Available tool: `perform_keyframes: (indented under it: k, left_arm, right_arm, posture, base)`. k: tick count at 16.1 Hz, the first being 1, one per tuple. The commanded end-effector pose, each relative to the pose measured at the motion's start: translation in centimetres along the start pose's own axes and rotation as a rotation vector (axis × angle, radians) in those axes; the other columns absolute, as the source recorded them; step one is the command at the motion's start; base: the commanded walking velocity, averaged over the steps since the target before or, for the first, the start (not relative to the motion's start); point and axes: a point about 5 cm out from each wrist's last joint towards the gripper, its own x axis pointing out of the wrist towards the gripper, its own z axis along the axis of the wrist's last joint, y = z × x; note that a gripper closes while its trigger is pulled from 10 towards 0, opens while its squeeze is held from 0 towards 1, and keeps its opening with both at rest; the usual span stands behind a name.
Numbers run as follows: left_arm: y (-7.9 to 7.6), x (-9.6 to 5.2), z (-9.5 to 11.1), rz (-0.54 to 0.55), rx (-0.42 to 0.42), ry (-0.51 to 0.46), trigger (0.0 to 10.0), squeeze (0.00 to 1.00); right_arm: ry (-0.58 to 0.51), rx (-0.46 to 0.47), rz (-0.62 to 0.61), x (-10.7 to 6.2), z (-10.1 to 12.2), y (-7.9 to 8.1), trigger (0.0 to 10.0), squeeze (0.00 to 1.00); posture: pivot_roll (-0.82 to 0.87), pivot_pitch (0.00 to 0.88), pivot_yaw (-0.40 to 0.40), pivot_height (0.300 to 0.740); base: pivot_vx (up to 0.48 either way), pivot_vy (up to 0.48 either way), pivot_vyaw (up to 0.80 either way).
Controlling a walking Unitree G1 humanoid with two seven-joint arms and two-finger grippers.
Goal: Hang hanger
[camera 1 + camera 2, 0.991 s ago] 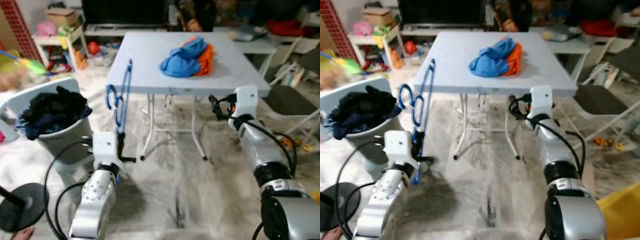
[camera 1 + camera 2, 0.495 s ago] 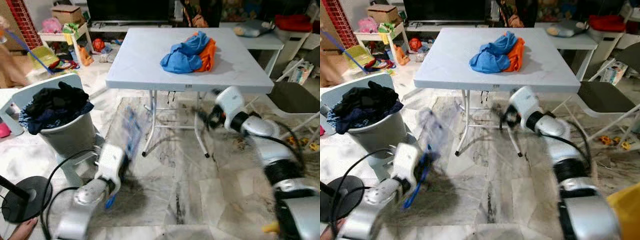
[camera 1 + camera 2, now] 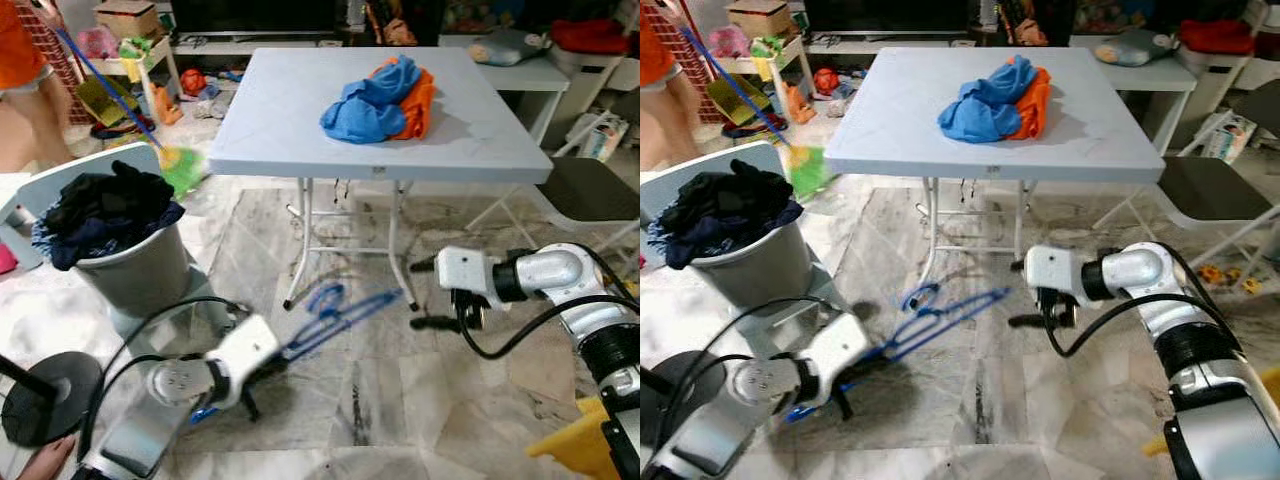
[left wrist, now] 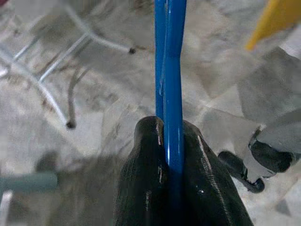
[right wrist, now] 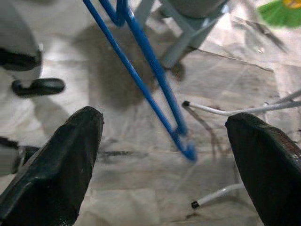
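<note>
Hanger: blue hanger (image 3: 335, 312), low over the marble floor (image 3: 400, 400), in front of the bench legs; lies nearly flat, hook end up toward the bench, far end pointing at the right arm.
Left claw: left claw (image 4: 171, 155) clenched on hanger; wrist view shows both black fingers (image 4: 146, 188) pressed against the blue bar w/ the bar running out between them. Head views show the arm bent low near the floor, cable looping behind.
Right claw: right claw (image 5: 164, 155) released, fingers spread wide; wrist view looks at the hanger's far corner between the fingers, not touching. Head views put it (image 3: 440, 322) just right of the hanger tip, apart from it.
Bench: white folding bench (image 3: 290, 120), beyond both arms; front edge above the hanger's hook end.
On bench: blue cloth (image 3: 365, 108) bunched against orange cloth (image 3: 415, 98), touching, toward the back centre.
Left side: grey basket (image 3: 140, 270) heaped w/ dark clothes (image 3: 105, 210), close to the left arm; black round stand base (image 3: 45, 395) at the floor's left edge.
Far left: a person (image 3: 25, 70) w/ a broom, green head (image 3: 180, 168) near the bench's left corner.
Right side: folding chair (image 3: 595, 190) beside the bench; yellow item (image 3: 570, 450) at the lower right edge.
Open room: bare floor between the two arms & toward the camera; bench legs (image 3: 300, 250) hem in the far side.
</note>
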Motion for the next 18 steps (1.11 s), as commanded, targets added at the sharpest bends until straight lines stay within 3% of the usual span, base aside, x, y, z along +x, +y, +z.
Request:
perform_keyframes:
  k: [1, 8, 11, 16, 18]
  left_arm:
    - [0.0, 0.1, 0.1, -0.043, 0.045, 0.006, 10.0, 0.0]
    - [0.2, 1.1, 0.6, -0.112, 0.157, -0.002, 10.0, 0.0]
    - [0.1, 1.5, 1.2, -0.131, 0.174, -0.027, 10.0, 0.0]
    - [0.1, 2.0, 2.5, -0.138, 0.193, -0.074, 10.0, 0.0]
    - [0.0, 2.1, 2.7, -0.142, 0.194, -0.079, 10.0, 0.0]
  right_arm:
    - [-0.005, -0.042, 0.035, 0.2, 0.6, 0.0, 10.0, 0.0]
    - [0.042, -0.07, 0.221, 0.3, 0.2, 1.4, 10.0, 0.0]
    - [0.019, -0.099, 0.243, 1.6, 0.8, 1.9, 10.0, 0.0]
    - [0.071, -0.145, 0.232, 4.4, 0.6, 2.5, 10.0, 0.0]
    - [0.096, -0.153, 0.211, 4.7, 0.4, 2.4, 6.0, 0.0]
  posture:
    - [-0.05, 0.0, 0.02, 0.74]
    - [-0.07, 0.0, 0.023, 0.74]
    - [-0.07, 0.0, 0.023, 0.74]
    - [-0.07, 0.0, 0.016, 0.74]
    - [-0.07, 0.0, 0.013, 0.74]
  base:
    - [0.0, 0.0, 0.0]
    - [0.0, 0.0, 0.0]
    - [0.0, 0.0, 0.0]
    - [0.0, 0.0, 0.0]
    - [0.0, 0.0, 0.0]
